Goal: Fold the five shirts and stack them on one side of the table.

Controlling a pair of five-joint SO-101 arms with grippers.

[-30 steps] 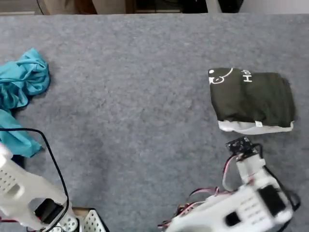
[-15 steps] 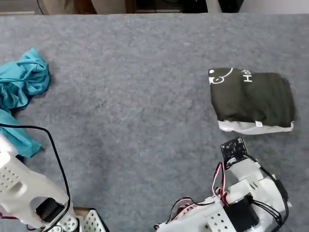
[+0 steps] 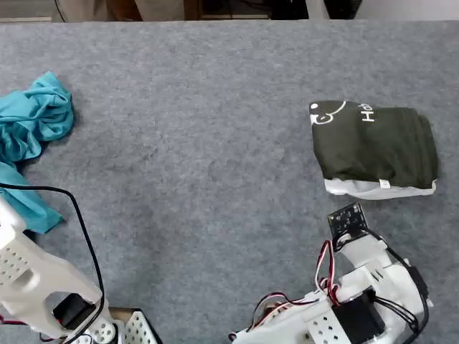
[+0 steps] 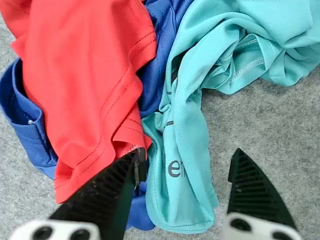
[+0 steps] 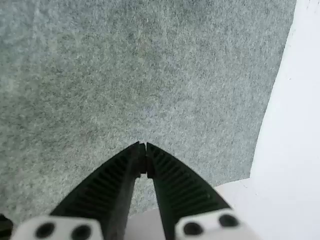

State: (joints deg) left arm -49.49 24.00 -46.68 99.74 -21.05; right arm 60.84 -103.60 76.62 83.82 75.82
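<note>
A folded dark shirt (image 3: 374, 147) with white print lies on a folded white shirt (image 3: 376, 188) at the table's right side. A crumpled teal shirt (image 3: 30, 136) sits at the left edge. In the left wrist view, my left gripper (image 4: 189, 159) is open just above a heap of a teal shirt (image 4: 215, 65), a red shirt (image 4: 85, 75) and a blue shirt (image 4: 25, 120). My right gripper (image 5: 145, 147) is shut with nothing in it, over bare grey felt. The right arm (image 3: 358, 294) is folded back at the front right, below the stack.
Grey felt (image 3: 201, 143) covers the table. The left arm's white body (image 3: 36, 279) and a black cable (image 3: 79, 236) stand at the front left. A white edge (image 5: 290, 115) borders the felt in the right wrist view.
The right arm has turned and risen slightly, still near the folded stack. The left arm has shifted slightly at the front left. The shirts have not moved.
</note>
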